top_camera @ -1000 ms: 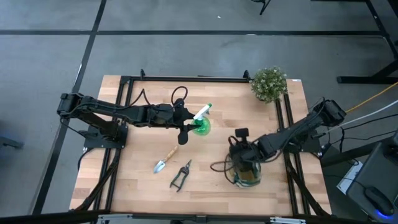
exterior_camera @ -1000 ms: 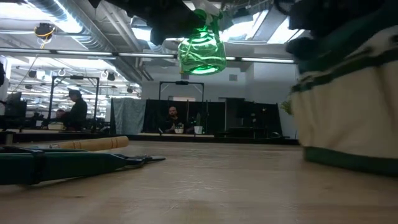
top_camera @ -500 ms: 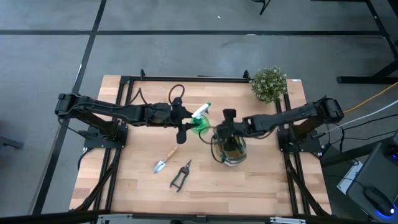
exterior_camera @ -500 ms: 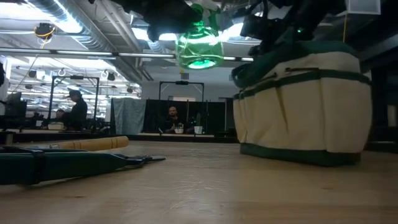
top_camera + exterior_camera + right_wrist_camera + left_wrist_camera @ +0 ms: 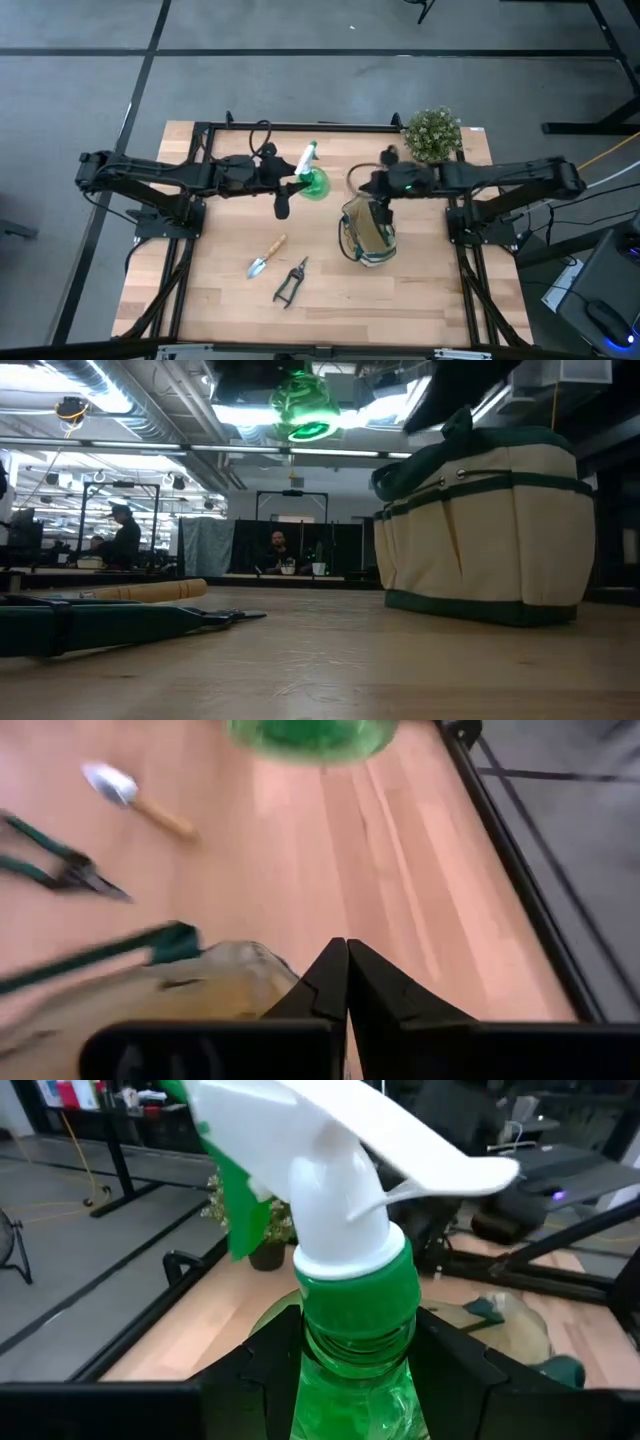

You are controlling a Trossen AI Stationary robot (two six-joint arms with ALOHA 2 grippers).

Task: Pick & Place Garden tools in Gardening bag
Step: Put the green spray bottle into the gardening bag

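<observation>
My left gripper (image 5: 298, 180) is shut on the green translucent spray bottle (image 5: 314, 184), held high above the table. The bottle's white nozzle (image 5: 305, 157) points toward the far edge. The beige gardening bag (image 5: 368, 233) with dark green trim stands upright on its base at mid-table. My right gripper (image 5: 378, 192) is shut and hangs just beyond the bag's far rim. The right wrist view shows nothing between its fingers (image 5: 330, 982). The wooden-handled trowel (image 5: 265, 257) and the pruning shears (image 5: 291, 281) lie flat on the table near the front. My left gripper pinches the bottle's neck (image 5: 345, 1342), just under the green collar, between its two fingers (image 5: 268, 1365). The fingers come in about level from the table's left. The bottle is lifted clear and tilted, with its base toward the near edge.
A bushy potted plant (image 5: 432, 133) stands at the table's far right corner. Black frame rails (image 5: 300, 126) run along the far edge and both sides. Bare wood lies between the bag and the trowel and in front of the bag. People show in the room behind.
My right gripper has slid the bag toward the table's left and far side, to mid-table. It has then drawn back toward the far edge while the bag stayed put. My left gripper has carried the bottle up and toward the far edge, and the nozzle has swung farward.
</observation>
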